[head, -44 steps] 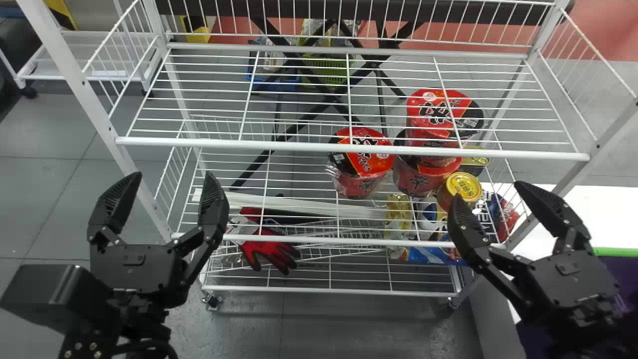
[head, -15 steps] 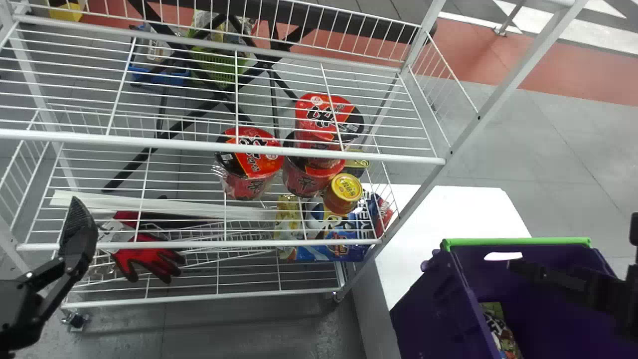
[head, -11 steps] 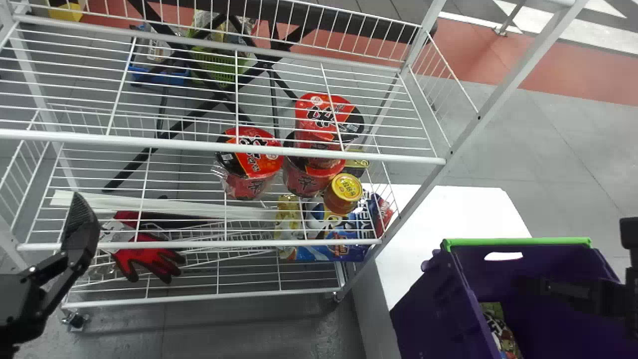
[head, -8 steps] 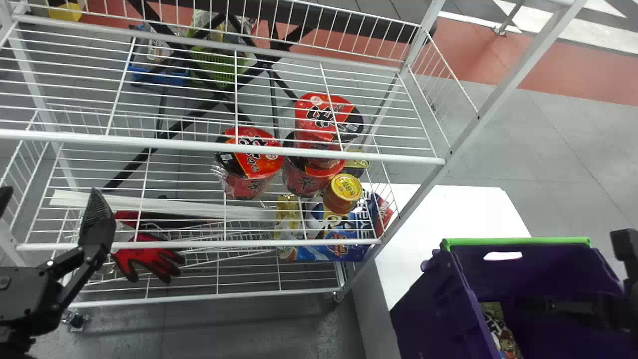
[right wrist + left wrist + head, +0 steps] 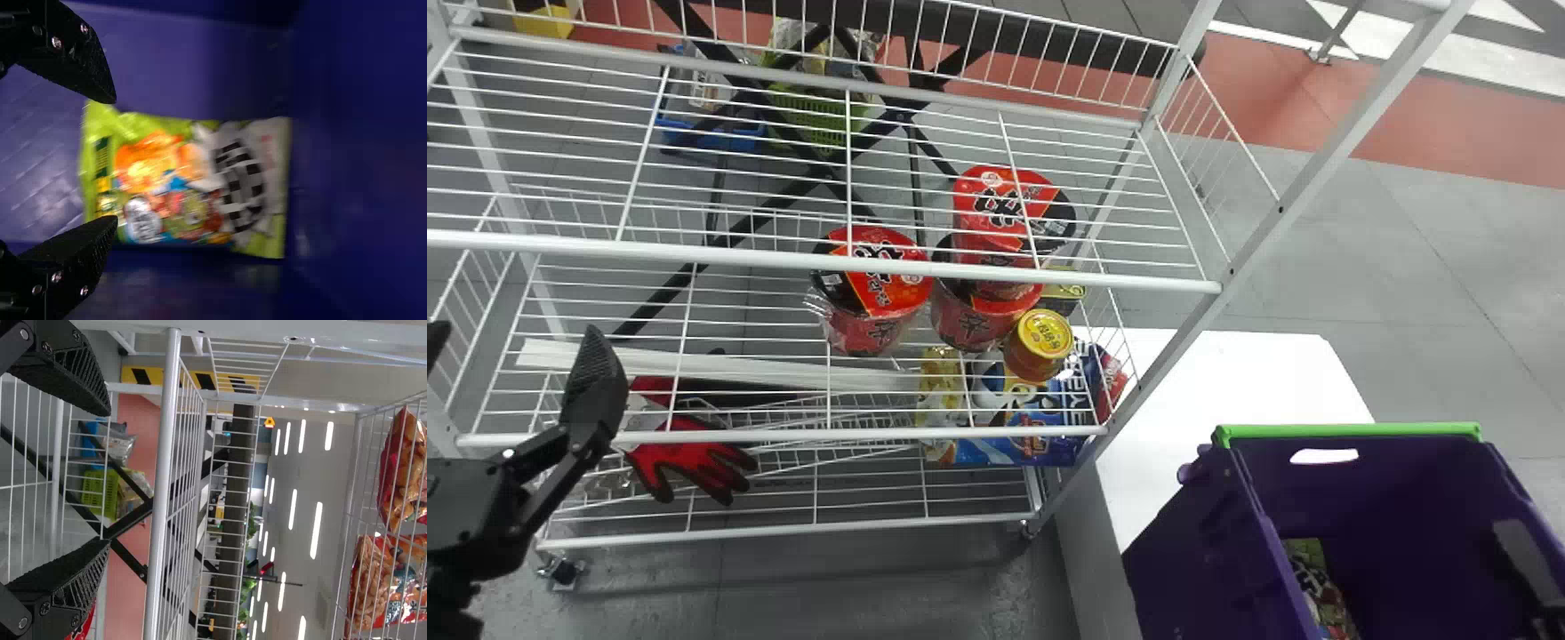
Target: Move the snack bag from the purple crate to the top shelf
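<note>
In the right wrist view, the right gripper (image 5: 115,160) is held with its fingers apart at one end of the snack bag (image 5: 187,187), and nothing is clamped. The spread is presumably meant to let the bag be straddled across its width. The bag is laid flat on the crate floor, its length running away from the fingers. Its glossy wrapper is coloured lime green and white and printed with an orange figure, small bright pictures and a black-and-white checkered patch.

In the head view, the purple crate (image 5: 1352,430) is seen at the near right, beside the white wire rack (image 5: 783,436), probably so placed for a short carry. The bag is seen near the crate's left wall. Red noodle cups (image 5: 879,267) are set on a lower tier.

In the left wrist view, the left gripper (image 5: 107,479) is parked by the rack's left part, fingers apart and empty. Red snack packets (image 5: 401,470) are borne by what is judged the top shelf (image 5: 347,520).
</note>
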### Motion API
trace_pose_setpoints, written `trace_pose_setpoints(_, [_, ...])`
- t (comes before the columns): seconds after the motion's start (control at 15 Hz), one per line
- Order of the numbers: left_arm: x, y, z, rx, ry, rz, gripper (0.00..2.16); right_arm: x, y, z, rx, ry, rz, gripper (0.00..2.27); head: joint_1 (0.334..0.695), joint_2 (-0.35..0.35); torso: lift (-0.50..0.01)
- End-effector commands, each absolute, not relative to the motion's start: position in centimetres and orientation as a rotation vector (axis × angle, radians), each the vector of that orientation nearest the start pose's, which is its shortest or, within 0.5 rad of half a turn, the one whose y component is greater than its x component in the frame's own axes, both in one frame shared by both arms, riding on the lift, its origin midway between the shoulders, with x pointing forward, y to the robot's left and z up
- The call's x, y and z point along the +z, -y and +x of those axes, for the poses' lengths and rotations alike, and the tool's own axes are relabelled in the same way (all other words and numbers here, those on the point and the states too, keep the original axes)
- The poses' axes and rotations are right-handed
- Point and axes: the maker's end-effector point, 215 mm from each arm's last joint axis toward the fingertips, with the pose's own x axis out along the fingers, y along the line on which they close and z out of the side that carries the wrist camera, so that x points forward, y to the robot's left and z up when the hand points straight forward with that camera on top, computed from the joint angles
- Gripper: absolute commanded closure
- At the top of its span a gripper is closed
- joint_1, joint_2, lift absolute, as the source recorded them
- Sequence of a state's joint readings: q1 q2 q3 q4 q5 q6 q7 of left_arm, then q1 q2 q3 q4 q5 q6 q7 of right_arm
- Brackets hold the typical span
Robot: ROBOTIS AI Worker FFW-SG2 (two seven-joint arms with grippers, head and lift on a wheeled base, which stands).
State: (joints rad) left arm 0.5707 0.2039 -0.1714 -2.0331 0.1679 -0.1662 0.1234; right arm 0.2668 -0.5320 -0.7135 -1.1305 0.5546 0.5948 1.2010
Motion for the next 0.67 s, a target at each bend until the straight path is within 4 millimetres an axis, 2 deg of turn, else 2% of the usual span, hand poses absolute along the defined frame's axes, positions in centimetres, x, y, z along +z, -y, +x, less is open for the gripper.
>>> trace_pose_setpoints(0.0, [-33.4, -17.8, 41.6, -0.117, 0.019, -0.111, 0.14, -60.6, 65.6, 13.9, 0.079, -1.417, 0.024, 0.22, 0.695, -0.35, -0.459])
trace_pose_setpoints(0.2, [-33.7, -17.9, 41.6, -0.122, 0.014, -0.118, 0.14, -61.6, 66.2, 14.6, 0.02, -1.388, 0.016, 0.22, 0.695, -0.35, -0.459])
trace_pose_setpoints(0.4, [-34.7, -17.9, 41.6, -0.135, -0.003, -0.134, 0.14, -63.8, 66.3, 15.3, -0.064, -1.378, -0.003, 0.22, 0.695, -0.35, -0.459])
trace_pose_setpoints(0.6, [-35.1, -17.8, 41.5, -0.139, -0.011, -0.132, 0.14, -65.5, 64.8, 16.5, -0.06, -1.364, 0.029, 0.22, 0.695, -0.35, -0.459])
